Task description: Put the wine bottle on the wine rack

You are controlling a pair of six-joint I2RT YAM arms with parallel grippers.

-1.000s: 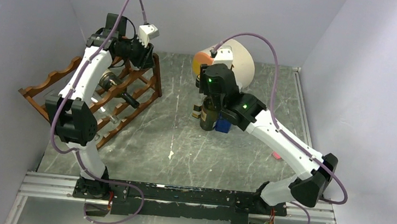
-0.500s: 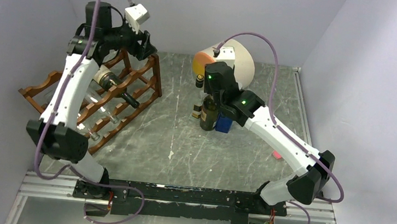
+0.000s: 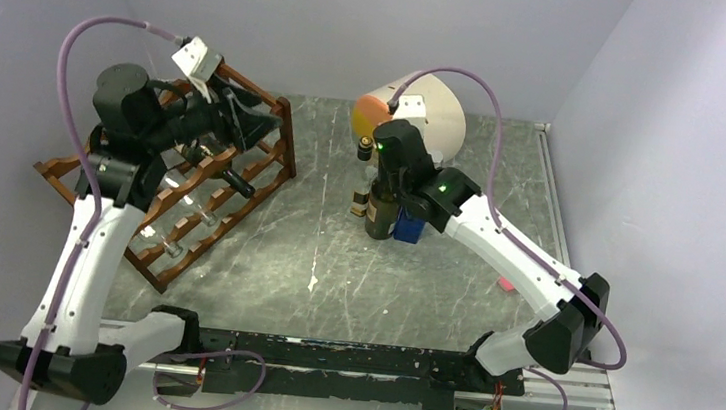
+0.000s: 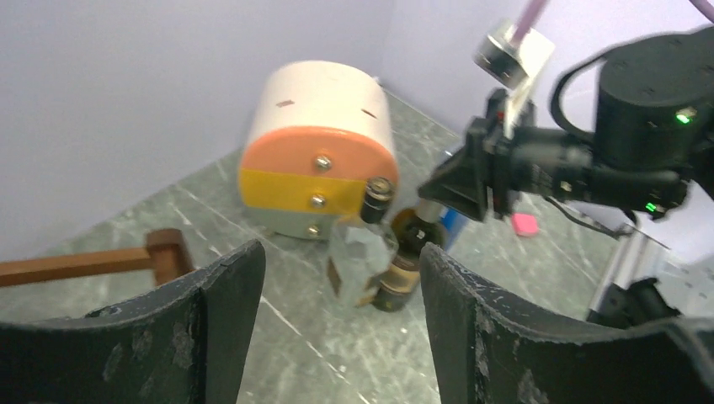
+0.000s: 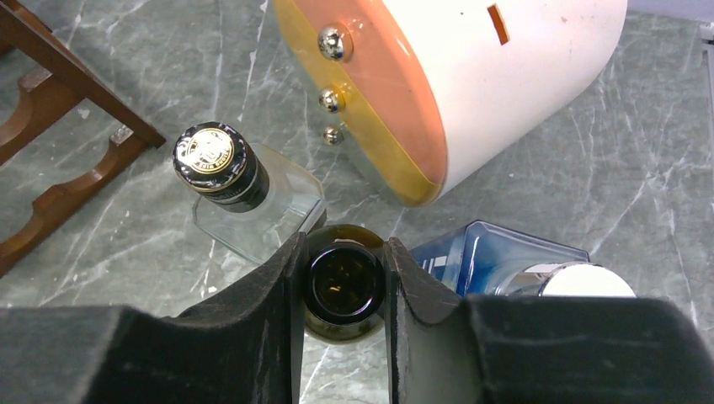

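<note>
The dark green wine bottle (image 3: 381, 217) stands upright on the table, right of the wine rack (image 3: 172, 217). My right gripper (image 3: 383, 172) is shut on its neck from above. In the right wrist view both fingers (image 5: 278, 295) press the open bottle mouth (image 5: 345, 284). The reddish-brown rack stands at the left, with a dark bottle (image 3: 218, 159) and clear bottles lying in it. My left gripper (image 3: 254, 126) is open and empty, raised over the rack's far right end. Its view shows the wine bottle (image 4: 406, 268) between its spread fingers (image 4: 223, 324).
A clear bottle with a black cap (image 5: 217, 162) and a blue bottle (image 5: 505, 263) stand tight against the wine bottle. A white and orange cylinder (image 3: 420, 115) lies just behind them. A small pink thing (image 3: 505, 283) lies at the right. Grey walls close three sides.
My left arm has swung back and to the left, its elbow dropping toward the near edge, gripper lifted off the rack. My right gripper has just closed on the bottle neck.
</note>
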